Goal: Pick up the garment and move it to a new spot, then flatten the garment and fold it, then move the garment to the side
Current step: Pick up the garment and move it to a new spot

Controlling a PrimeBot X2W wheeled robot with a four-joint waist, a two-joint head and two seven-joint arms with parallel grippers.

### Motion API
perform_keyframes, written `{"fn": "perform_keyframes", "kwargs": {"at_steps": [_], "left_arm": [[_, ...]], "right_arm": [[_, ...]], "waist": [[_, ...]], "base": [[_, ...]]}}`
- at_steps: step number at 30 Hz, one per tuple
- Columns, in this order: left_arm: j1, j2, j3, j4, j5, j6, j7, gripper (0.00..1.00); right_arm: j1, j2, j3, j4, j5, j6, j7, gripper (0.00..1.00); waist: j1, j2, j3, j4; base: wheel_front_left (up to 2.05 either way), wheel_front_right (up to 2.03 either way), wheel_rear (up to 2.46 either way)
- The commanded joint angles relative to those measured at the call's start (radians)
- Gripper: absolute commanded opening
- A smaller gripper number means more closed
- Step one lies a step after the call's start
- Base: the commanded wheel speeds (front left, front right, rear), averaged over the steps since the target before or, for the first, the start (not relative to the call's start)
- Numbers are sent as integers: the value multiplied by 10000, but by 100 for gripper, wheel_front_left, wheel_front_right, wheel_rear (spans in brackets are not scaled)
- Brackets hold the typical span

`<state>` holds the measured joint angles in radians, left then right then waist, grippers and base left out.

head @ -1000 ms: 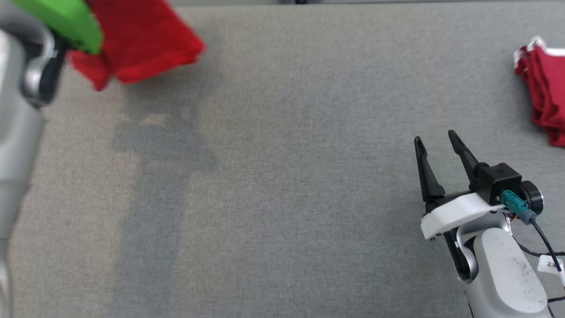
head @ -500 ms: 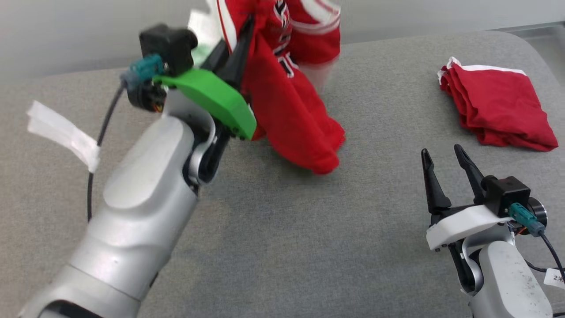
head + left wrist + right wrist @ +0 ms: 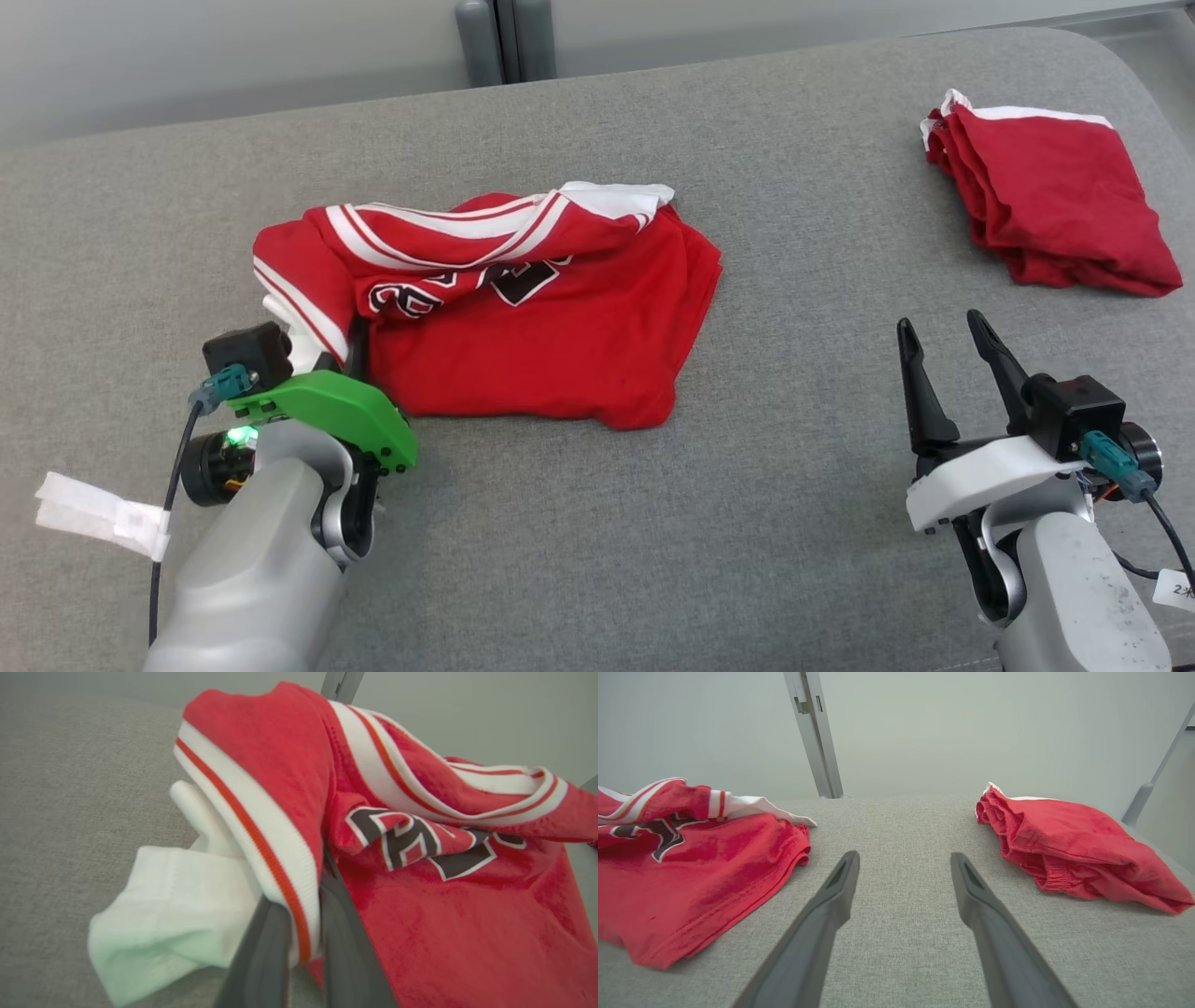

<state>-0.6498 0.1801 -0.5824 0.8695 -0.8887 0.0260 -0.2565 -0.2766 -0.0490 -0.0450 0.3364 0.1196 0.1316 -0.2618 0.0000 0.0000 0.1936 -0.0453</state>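
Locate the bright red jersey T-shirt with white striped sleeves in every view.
Head view: bright red jersey lies left of centre, its left edge at the left hand.
Left wrist view: jersey spans centre and right, striped trim between the fingers.
Right wrist view: jersey at the left.
Shared landmark: grey upright post behind the grey table.

The left gripper [image 3: 302, 924] rose from the bottom centre of the frame, its two dark fingers [image 3: 261, 961] pinched on a white, red-striped band of the garment [image 3: 420, 914]; a white sleeve [image 3: 163, 905] bulged at lower left; black white-outlined letters [image 3: 406, 835] lay crumpled right of centre; the grey fabric surface [image 3: 70, 788] spread across the left side; a pale wall [image 3: 467, 709] and a grey post [image 3: 338, 683] stood along the top.
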Motion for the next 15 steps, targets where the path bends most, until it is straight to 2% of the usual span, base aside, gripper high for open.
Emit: {"fn": "perform_keyframes", "kwargs": {"at_steps": [1,2,3,4,5,15], "left_arm": [[153,53,115,132,-2,-78,-61,0],[175,31,173,211,49,-91,-79,5],[236,1,227,294,113,-164,-93,33],[264,-2,307,286,190,-184,-84,56],[286,29,481,196,274,-204,-88,100],[1504,244,1716,-1095,1885,-591,-90,100]], "right_arm": [[145,-35,-24,35,-85,-19,-43,100],[171,-35,-39,57,-93,-19,-43,100],[199,-35,-46,85,-109,-19,-43,100],[216,-34,-40,103,-124,-19,-43,100],[220,-34,-38,134,-139,-19,-43,100],[423,-35,-45,194,-248,-19,-43,100]], "waist": [[0,0,0,66],[0,0,-23,98],[0,0,-61,131],[0,0,-97,161],[0,0,-144,197],[0,0,-754,551]], "base": [[0,0,0],[0,0,0],[0,0,0],[0,0,0],[0,0,0],[0,0,0]]}}
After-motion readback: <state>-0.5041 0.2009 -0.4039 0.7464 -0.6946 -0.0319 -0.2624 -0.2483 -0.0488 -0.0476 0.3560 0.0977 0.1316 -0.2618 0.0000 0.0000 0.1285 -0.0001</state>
